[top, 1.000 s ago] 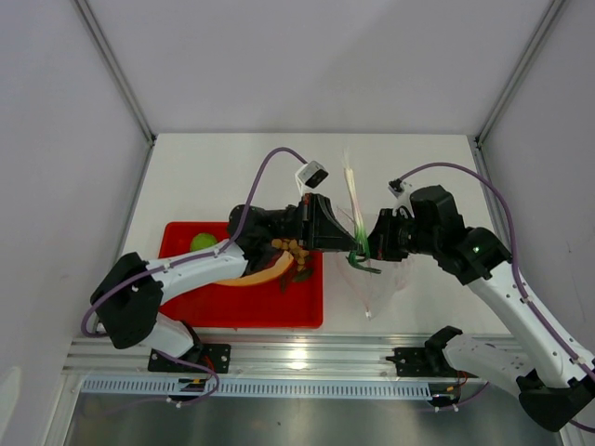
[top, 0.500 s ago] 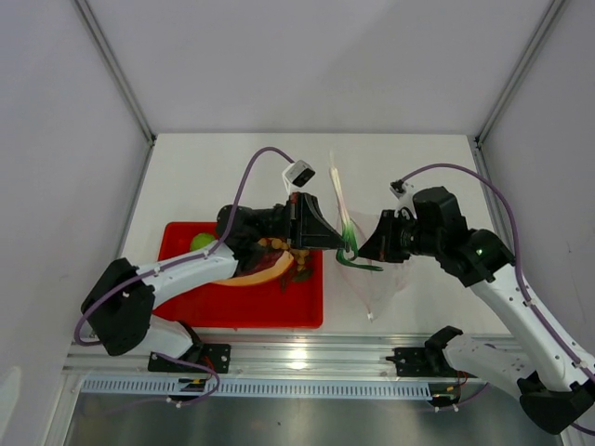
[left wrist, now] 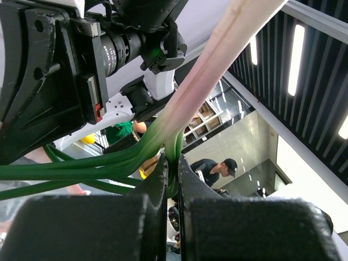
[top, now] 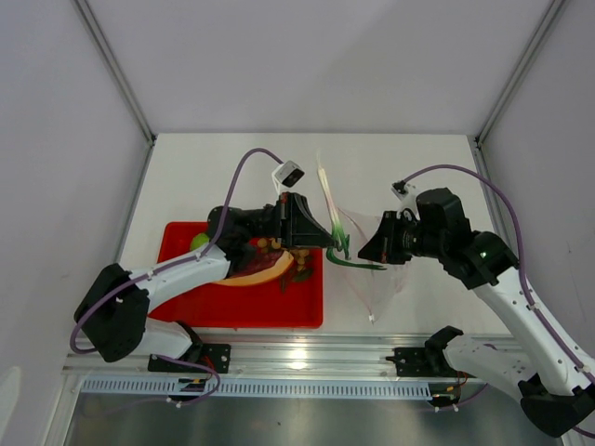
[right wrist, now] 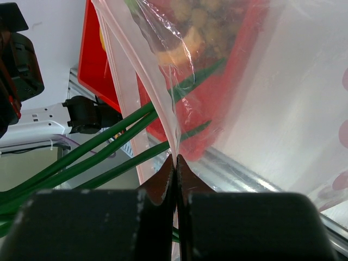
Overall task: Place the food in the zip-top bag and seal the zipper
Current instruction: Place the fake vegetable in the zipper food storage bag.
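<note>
My left gripper (top: pixel 327 243) is shut on the green stalks (top: pixel 337 232), a bunch with a pale upper end, held in the air beside the bag's mouth; the stalks also show in the left wrist view (left wrist: pixel 163 138). My right gripper (top: pixel 370 249) is shut on the edge of the clear zip-top bag (top: pixel 376 269) and holds it up, its body hanging toward the table. In the right wrist view the bag (right wrist: pixel 228 81) fills the frame, with its pinkish zipper (right wrist: pixel 128 109) at left and stalks (right wrist: pixel 109 141) beside it. The meat slab (top: pixel 270 268), tan balls (top: pixel 279 247) and green ball (top: pixel 199 242) lie in the red tray.
The red tray (top: pixel 232 307) sits at the front left of the white table. Aluminium rails and both arm bases run along the near edge. Grey walls close in the back and sides.
My left gripper has moved left with the green stalks, away from the bag's mouth. My right gripper and the bag have barely moved.
</note>
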